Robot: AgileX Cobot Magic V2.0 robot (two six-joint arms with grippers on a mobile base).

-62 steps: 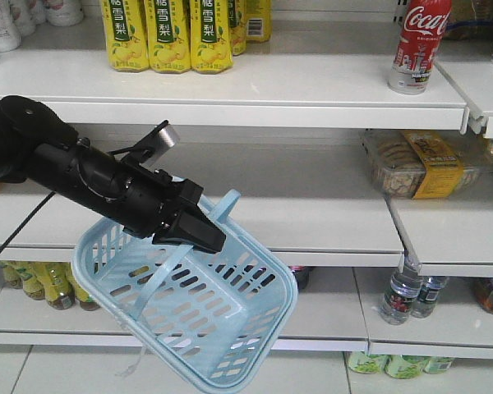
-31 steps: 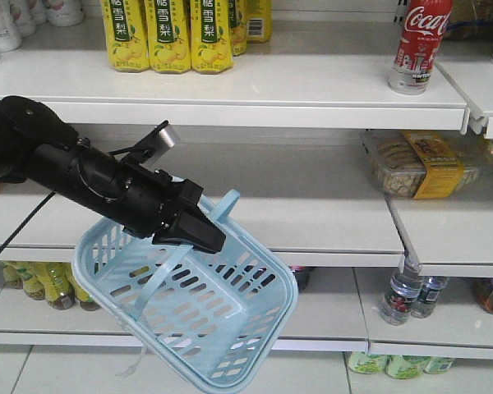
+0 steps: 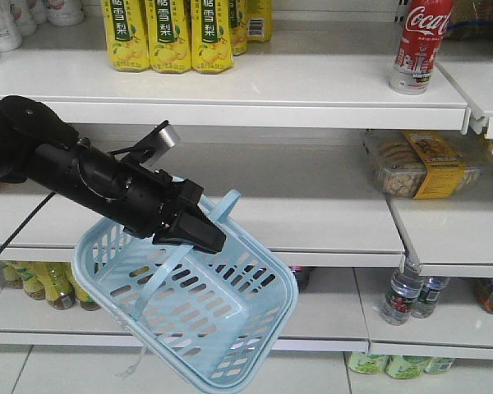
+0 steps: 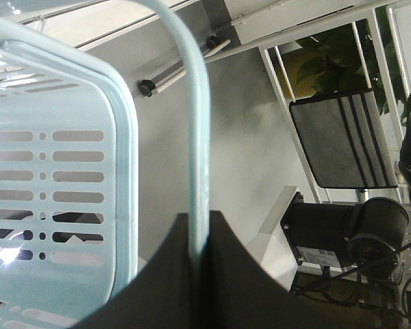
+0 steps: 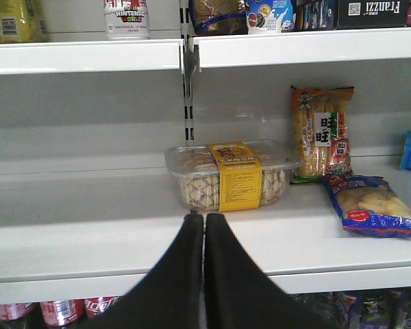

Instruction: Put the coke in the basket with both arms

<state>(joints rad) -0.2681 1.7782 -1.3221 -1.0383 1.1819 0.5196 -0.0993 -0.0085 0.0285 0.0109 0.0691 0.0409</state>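
Observation:
The coke (image 3: pixel 421 41) stands upright on the top shelf at the right, red label with white script; its lower end shows in the right wrist view (image 5: pixel 127 17). The pale blue basket (image 3: pixel 189 316) hangs tilted at lower left by its handle (image 3: pixel 219 208). My left gripper (image 3: pixel 207 238) is shut on that handle; the left wrist view shows the handle (image 4: pixel 195 123) pinched between the jaws of the left gripper (image 4: pixel 200 221), with the basket wall (image 4: pixel 55 171) at left. My right gripper (image 5: pixel 203 218) is shut and empty, facing the middle shelf below the coke. It is not in the front view.
Yellow pear-drink bottles (image 3: pixel 168 33) stand on the top shelf at left. A clear cookie tray (image 3: pixel 423 164) with a yellow band sits on the middle shelf, just beyond my right gripper (image 5: pixel 226 175). Snack bags (image 5: pixel 320 133) lie to its right. Some bottles stand on the lower shelf.

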